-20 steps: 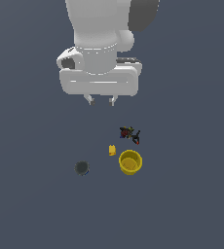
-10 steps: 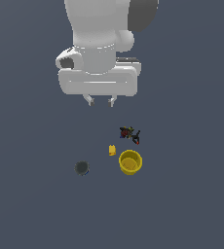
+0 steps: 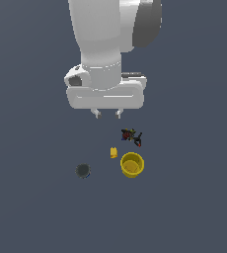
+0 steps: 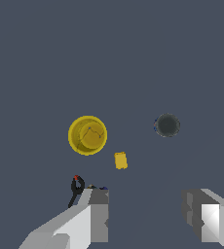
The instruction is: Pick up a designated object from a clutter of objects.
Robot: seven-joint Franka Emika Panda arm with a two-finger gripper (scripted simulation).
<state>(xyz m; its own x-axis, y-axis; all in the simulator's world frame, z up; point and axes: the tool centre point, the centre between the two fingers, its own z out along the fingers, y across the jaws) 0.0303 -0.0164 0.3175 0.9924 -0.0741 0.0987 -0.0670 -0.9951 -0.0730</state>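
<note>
Wrist view shows my end effector [image 4: 145,214] spread wide and empty, its two fingers well apart with bare tabletop [image 4: 182,58] between them. The cup [image 4: 87,135] stands upright with its mouth facing up at me, off to one side of my line of descent, not between the fingers. The block [image 4: 121,160] lies just beside it, the red-black item [image 4: 76,187] is near one fingertip, and the disc [image 4: 167,125] is well apart. In the exterior view I hang high above the clutter, with the cup [image 3: 132,165] lying nearest the camera. I judge it a light, stiff, thin-walled shell with smooth, probably slippery, tapered sides, so a squeeze low on the wall might let it slide out. I would take it across the rim or one finger inside the wall, though how deep it is I cannot tell from straight above.
</note>
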